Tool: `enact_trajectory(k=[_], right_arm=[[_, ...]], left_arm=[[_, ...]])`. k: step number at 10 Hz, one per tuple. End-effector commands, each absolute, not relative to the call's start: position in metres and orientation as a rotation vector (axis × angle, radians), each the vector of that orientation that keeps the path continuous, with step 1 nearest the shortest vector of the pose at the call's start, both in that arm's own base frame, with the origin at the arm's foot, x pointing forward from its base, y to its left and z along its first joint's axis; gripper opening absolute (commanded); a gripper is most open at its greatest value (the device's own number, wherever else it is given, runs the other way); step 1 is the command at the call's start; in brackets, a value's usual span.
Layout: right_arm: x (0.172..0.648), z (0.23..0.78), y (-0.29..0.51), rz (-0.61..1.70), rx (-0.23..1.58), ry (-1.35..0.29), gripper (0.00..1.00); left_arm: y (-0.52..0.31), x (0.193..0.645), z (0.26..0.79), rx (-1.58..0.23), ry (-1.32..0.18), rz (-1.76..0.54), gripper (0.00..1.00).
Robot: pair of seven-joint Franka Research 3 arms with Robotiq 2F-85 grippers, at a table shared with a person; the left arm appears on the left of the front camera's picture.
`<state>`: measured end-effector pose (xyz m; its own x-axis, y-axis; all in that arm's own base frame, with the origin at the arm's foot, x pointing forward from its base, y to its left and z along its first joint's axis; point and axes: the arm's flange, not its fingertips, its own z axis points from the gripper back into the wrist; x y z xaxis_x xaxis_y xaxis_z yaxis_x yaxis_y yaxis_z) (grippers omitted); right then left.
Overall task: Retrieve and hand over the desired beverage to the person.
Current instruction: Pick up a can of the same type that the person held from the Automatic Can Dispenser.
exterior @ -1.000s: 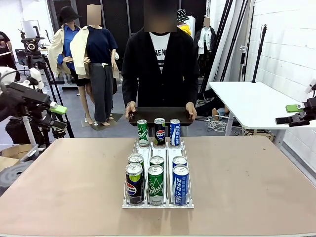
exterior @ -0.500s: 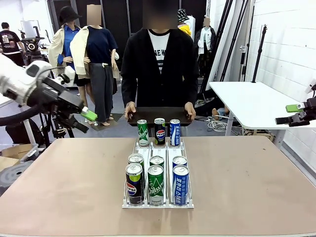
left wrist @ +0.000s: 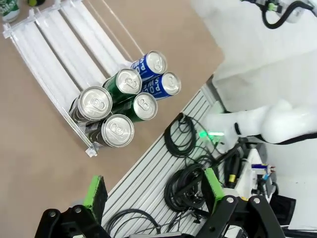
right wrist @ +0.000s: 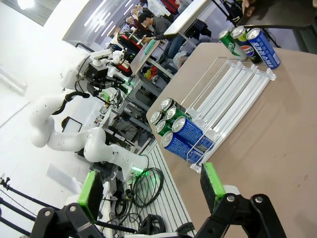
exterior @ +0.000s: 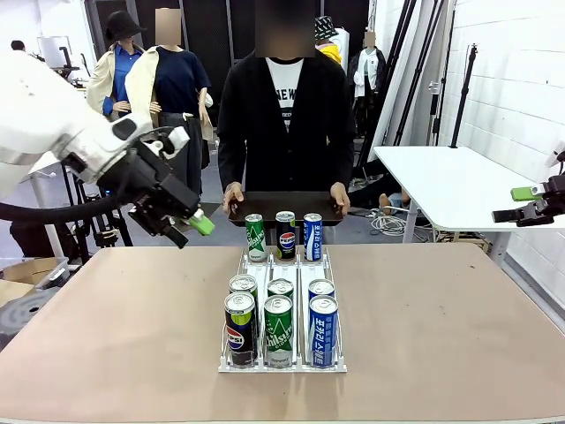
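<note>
Front: reach step, nothing picked yet. Left gripper (exterior: pixel 189 230) wide apart, empty, angled down above table (exterior: pixel 106 336), left of rack (exterior: pixel 282 367), near far cans (exterior: pixel 285 236). Right gripper (exterior: pixel 514 204) released, off at right edge. Person (exterior: pixel 284 124) holds tray (exterior: pixel 284 206). Next: centre jaws over wanted can, which one unclear
Left wrist: near cans (left wrist: pixel 124 106) ahead of spread pads
Right wrist: pads spread, rack well off

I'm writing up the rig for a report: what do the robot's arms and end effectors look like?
The left arm has smooth, rounded white casing, with a black cable looping beneath it. The left end effector is black and two-fingered, with bright green pads at the tips. The right end effector looks the same: black fingers, green pads.
</note>
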<state>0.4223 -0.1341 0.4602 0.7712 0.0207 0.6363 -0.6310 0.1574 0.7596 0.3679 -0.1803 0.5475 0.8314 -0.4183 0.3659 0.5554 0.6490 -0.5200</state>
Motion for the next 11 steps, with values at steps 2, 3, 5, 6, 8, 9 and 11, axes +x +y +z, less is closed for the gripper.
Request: enact_trajectory(k=[2,3,5,6,8,9,11], right_arm=[[0.421,0.460,-0.133,0.510,1.351,-0.567,1.00],[0.421,0.460,-0.133,0.510,1.351,-0.567,1.00],[0.421,0.460,-0.133,0.510,1.351,-0.567,1.00],[0.421,0.460,-0.133,0.510,1.351,-0.567,1.00],[0.421,0.460,-0.133,0.510,1.351,-0.567,1.00],[0.421,0.460,-0.133,0.510,1.351,-0.567,1.00],[0.421,0.460,-0.133,0.510,1.351,-0.567,1.00]], left_arm=[[-0.232,0.368,0.553,-0.458,-0.165,-0.539,1.00],[-0.247,0.368,0.548,-0.394,-0.158,-0.543,1.00],[-0.271,0.367,0.536,-0.310,-0.147,-0.558,1.00],[-0.280,0.368,0.529,-0.264,-0.154,-0.560,1.00],[-0.291,0.374,0.519,-0.194,-0.162,-0.550,1.00],[-0.298,0.374,0.512,-0.153,-0.160,-0.560,1.00],[-0.307,0.377,0.502,-0.093,-0.162,-0.567,1.00]])
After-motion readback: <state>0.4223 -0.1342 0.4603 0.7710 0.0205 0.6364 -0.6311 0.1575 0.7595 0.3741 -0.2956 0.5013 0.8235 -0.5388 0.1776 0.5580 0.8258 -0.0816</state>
